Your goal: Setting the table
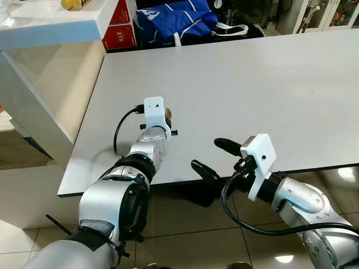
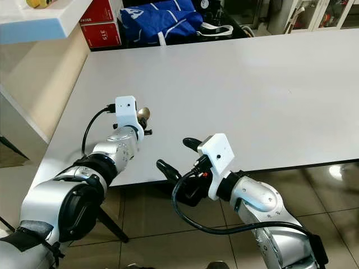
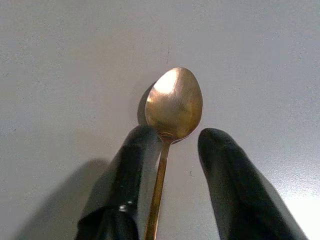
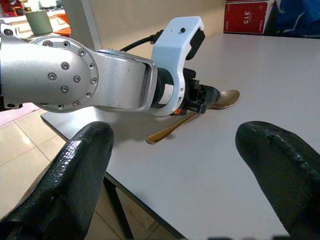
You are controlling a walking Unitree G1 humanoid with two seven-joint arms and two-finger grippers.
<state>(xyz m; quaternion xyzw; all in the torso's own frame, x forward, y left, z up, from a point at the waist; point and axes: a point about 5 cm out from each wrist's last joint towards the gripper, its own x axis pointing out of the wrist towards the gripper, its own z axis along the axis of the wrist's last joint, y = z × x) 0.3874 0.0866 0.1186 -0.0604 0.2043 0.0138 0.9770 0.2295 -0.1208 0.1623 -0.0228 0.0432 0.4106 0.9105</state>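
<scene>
Clearly the biggest thing is the white table (image 1: 269, 84), and everything else is placed from it. Beyond its far edge lies a blue bag (image 1: 174, 22) beside red boxes (image 1: 119, 36); a white counter (image 1: 50, 25) stands off its corner, on the robot's left.

Over the table's near corner reaches the left gripper (image 3: 170, 150), its two black fingers (image 3: 127, 170) slightly parted to either side of the handle of a golden spoon (image 3: 174, 102). One finger seems to touch the handle, the other stands just apart, so the grip looks loose or released, not clamped. The spoon lies on the tabletop, bowl pointing away from the wrist, near the table's front edge.

Just off that front edge hovers the right gripper (image 1: 216, 157), jaws spread wide and holding nothing.

By my judgement the spoon is light, rigid metal, smooth and rather slippery, and not fragile. Lying flat, it offers little height to pinch; the narrow handle just behind the bowl seems the best hold, with the fingers closing from both sides.

From the head views only the bowl's tip peeks past the left wrist housing; the handle's end is cut off in the left wrist view. Whether the spoon's whole length rests on the table cannot be told for certain.
</scene>
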